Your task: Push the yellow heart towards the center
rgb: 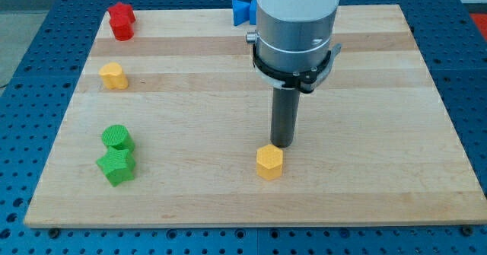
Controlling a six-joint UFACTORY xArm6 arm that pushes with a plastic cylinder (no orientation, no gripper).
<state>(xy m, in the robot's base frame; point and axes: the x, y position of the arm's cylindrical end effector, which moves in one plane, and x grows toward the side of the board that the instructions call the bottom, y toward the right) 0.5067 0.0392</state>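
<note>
The yellow heart [114, 75] lies near the view's left edge of the wooden board [380, 133], below the red block. My tip [282, 145] is far to its right, near the board's middle, touching or just above the upper right of a yellow hexagon block [269, 162]. The rod hangs from the arm's silver cylinder [293, 27].
A red block [121, 20] sits at the board's top left corner. A blue block [243, 11] shows at the top edge, partly hidden behind the arm. A green cylinder [118, 138] and a green star block [116, 166] sit touching at the lower left.
</note>
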